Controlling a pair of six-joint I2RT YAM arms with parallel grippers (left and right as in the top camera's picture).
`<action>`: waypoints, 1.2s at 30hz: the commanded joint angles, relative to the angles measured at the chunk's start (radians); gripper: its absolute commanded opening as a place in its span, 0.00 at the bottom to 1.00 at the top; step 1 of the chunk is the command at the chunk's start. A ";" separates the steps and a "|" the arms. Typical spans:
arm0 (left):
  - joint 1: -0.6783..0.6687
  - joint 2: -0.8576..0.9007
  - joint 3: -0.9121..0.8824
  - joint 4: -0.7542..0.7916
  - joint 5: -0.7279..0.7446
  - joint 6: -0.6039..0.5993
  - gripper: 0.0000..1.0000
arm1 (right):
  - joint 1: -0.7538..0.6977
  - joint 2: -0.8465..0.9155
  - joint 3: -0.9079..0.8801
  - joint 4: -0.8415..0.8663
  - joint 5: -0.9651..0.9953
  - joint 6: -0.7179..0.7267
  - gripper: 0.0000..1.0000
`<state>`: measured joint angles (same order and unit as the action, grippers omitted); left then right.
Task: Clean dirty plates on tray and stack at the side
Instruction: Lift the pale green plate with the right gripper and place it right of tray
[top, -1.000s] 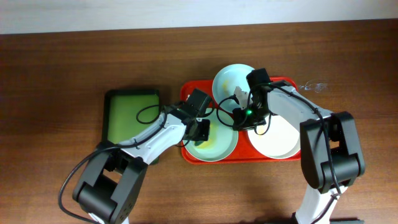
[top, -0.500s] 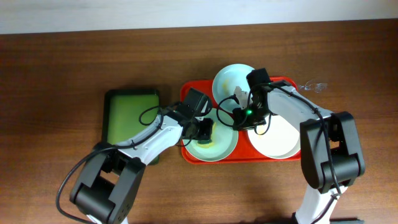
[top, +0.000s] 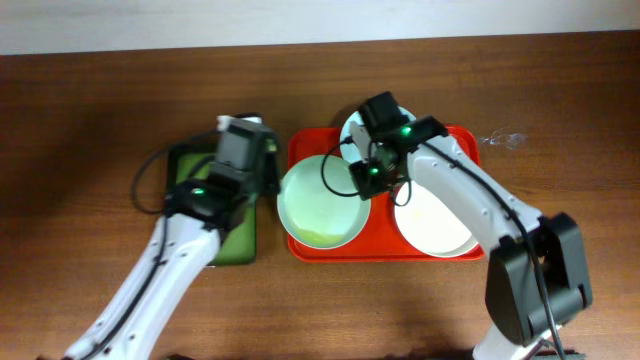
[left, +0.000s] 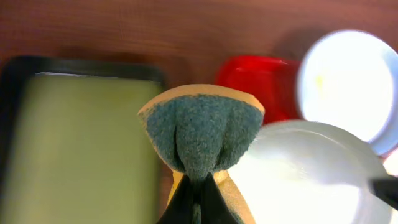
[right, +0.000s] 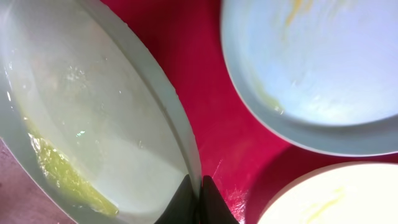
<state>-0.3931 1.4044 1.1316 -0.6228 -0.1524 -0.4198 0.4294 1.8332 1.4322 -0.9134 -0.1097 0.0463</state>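
**Overhead.** Red tray (top: 375, 245) sits mid-table on the brown wooden table (top: 90, 120). A dark green tray (top: 240, 240) lies just beside it on the left. Two plates are on the red one; the near mint plate is held up above it.
- Near mint plate (top: 315, 200): above the left end, its edge overlapping the tray's left rim.
- Far mint plate (top: 352, 128): at the back, mostly under the right arm.
- Cream plate (top: 435, 215): right end.

Right gripper (top: 358, 172) is at the near mint plate's right-hand rim. Left gripper (top: 262, 165) hangs over the green tray's right edge, apart from the plates (its fingers can't be read from up here).

**Left wrist.** Fingers are pressed together on a folded sponge (left: 199, 127), grey-green scouring face outward with tan foam around it. The green tray is below left. A corner of the red tray and two plates lie to the right. The sponge is held in the air, touching nothing.

**Right wrist.** Fingers are pinched tight on the near mint plate's rim, one on either side. The plate looks tilted, with a yellow smear (right: 59, 171) along its lower inside. The far mint plate carries faint yellowish marks. A corner of the cream plate at bottom right shows a yellowish streak too.
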 joint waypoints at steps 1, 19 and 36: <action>0.161 -0.072 0.017 -0.066 0.022 -0.002 0.00 | 0.101 -0.062 0.100 -0.068 0.401 0.098 0.04; 0.285 -0.070 0.016 -0.153 -0.009 -0.002 0.00 | 0.313 -0.027 0.126 -0.014 0.874 -0.214 0.04; 0.285 -0.023 0.016 -0.149 -0.008 -0.002 0.00 | -0.883 0.002 0.110 0.156 -0.221 -0.037 0.04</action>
<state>-0.1135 1.3552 1.1362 -0.7750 -0.1482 -0.4198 -0.3378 1.8076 1.5349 -0.7689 -0.3714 -0.0479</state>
